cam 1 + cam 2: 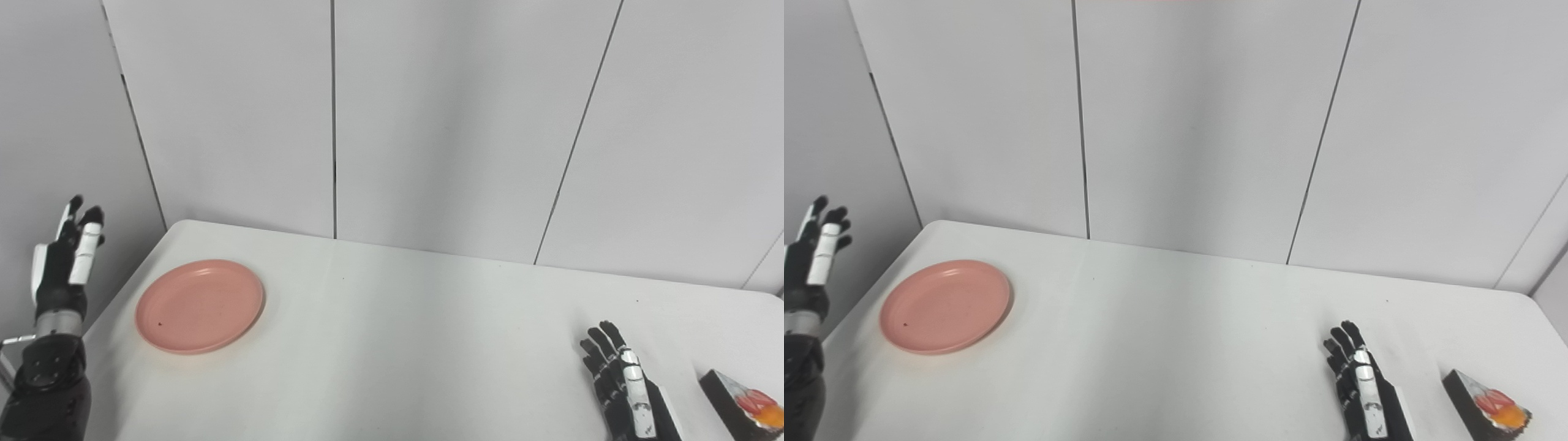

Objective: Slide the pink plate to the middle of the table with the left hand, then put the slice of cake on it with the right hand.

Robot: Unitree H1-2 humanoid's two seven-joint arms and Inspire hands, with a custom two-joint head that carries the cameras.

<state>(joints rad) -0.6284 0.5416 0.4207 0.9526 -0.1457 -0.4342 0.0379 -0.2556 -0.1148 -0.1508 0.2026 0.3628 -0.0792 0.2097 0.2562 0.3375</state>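
A white table (pixel 392 343) is seen from above, backed by grey wall panels (pixel 465 122). The pink plate (pixel 200 305) is taken as the landmark: it lies flat near the table's left edge, toward the far corner, and nothing is carried on it apart from a small dark speck.

Left of the plate, beyond the table's edge, the left hand (pixel 66 257) is held raised with its fingers extended upward and slightly spread; nothing is grasped, and the plate is not touched.

Far to the right of the plate, at the near edge of the table, the right hand (pixel 1363 392) is laid low over the tabletop with its fingers stretched out straight; nothing is held in it.

Farther right still, just beside that hand but apart from it, the slice of cake (pixel 1487 409) is found, dark-sided, with red and orange topping, resting on the table.
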